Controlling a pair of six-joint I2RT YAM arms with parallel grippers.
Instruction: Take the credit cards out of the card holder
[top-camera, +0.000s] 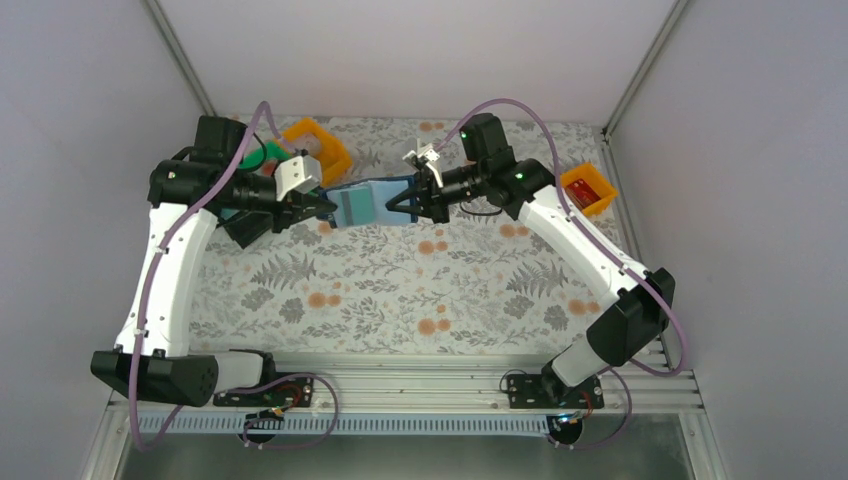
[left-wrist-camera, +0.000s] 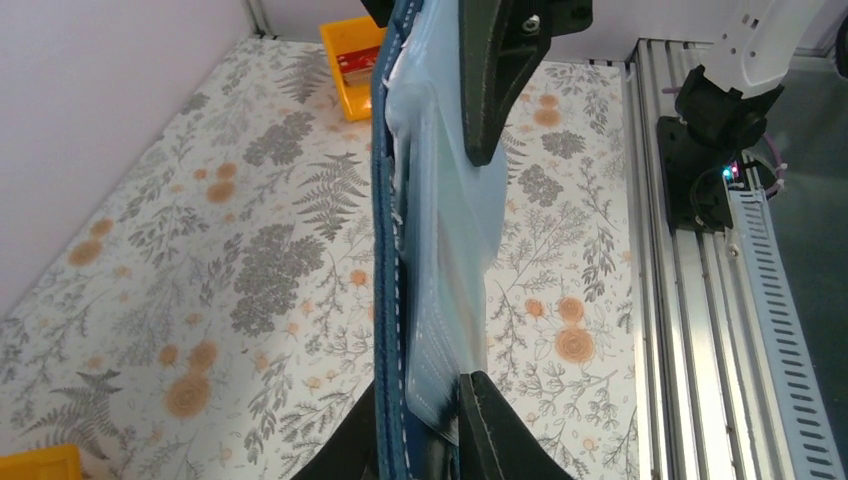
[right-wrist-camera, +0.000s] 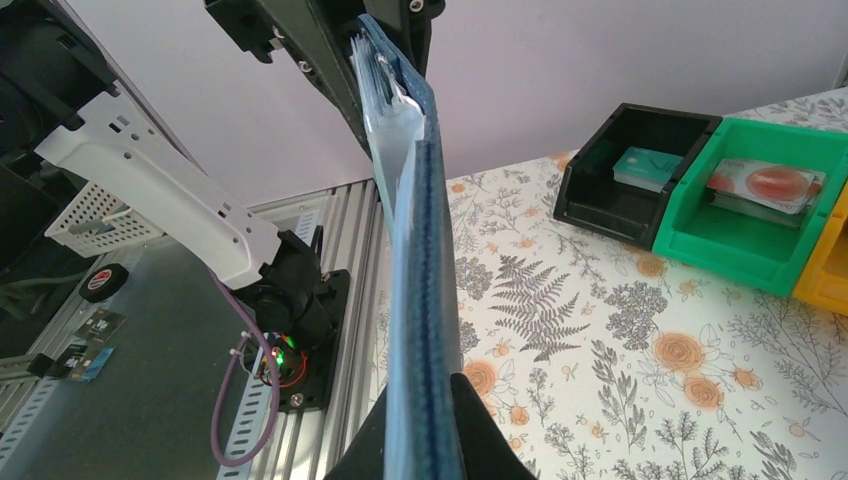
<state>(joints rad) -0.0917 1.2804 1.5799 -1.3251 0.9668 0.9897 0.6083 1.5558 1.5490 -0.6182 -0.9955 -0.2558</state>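
The card holder (top-camera: 360, 205), a navy bifold with pale blue inner pockets, hangs open in the air between both grippers. My left gripper (top-camera: 318, 207) is slightly open around its left end and my right gripper (top-camera: 402, 206) is shut on its right end. The left wrist view shows the holder (left-wrist-camera: 385, 200) edge-on, between the fingers of my left gripper (left-wrist-camera: 420, 400), with the right fingers (left-wrist-camera: 490, 80) at its far end. The right wrist view shows the holder (right-wrist-camera: 425, 250) clamped in my right gripper (right-wrist-camera: 425, 400). A pale card with a reddish blotch (right-wrist-camera: 765, 185) lies in the green bin (right-wrist-camera: 700, 240). A teal card (right-wrist-camera: 645, 165) lies in the black bin (right-wrist-camera: 590, 195).
An orange bin (top-camera: 318, 148), the green bin (top-camera: 262, 155) and the black bin (top-camera: 250, 225) sit at the back left under my left arm. Another orange bin (top-camera: 588, 188) with a red item stands at the back right. The floral table cover (top-camera: 400, 290) lies below the holder.
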